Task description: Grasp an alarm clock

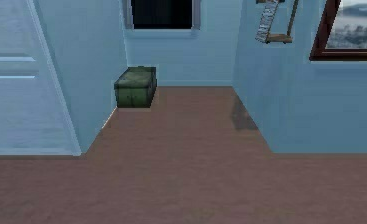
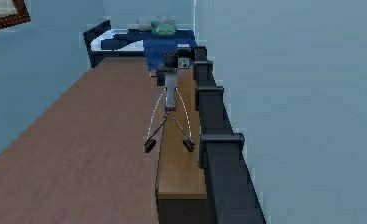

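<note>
Gripper: a dark gripper with two thin fingers (image 2: pixel 169 146) is in the middle of the arm side view. Behind its tips are just the brown floor (image 2: pixel 81 150) and a long brown wooden top (image 2: pixel 181 185). It holds nothing. Its fingers are spread wide open.
Arm: a dark square bar (image 2: pixel 223 160) is at the lower right.
Alarm clock: I cannot tell where it is or how it looks.
Bed: a dark blue bed with a white sheet (image 2: pixel 126 42) is at the top.
Box: a dark green box (image 1: pixel 136 87) sits left of the middle in the forward view, by the light blue wall (image 1: pixel 191 55).
</note>
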Available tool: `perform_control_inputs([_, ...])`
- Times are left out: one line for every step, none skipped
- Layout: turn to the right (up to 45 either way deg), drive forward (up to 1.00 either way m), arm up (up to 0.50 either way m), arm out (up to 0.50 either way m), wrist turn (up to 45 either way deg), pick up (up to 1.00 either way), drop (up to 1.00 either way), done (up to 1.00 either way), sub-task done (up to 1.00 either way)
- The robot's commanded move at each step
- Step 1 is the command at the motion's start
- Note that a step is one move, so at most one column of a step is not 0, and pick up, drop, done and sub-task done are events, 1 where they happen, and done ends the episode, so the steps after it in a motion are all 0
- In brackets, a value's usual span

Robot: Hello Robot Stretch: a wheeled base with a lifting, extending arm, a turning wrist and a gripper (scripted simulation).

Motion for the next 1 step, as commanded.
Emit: perform_control_inputs([0.0,0.0,0.0,0.0,45.0,0.0,0.0,0.0,0.0])
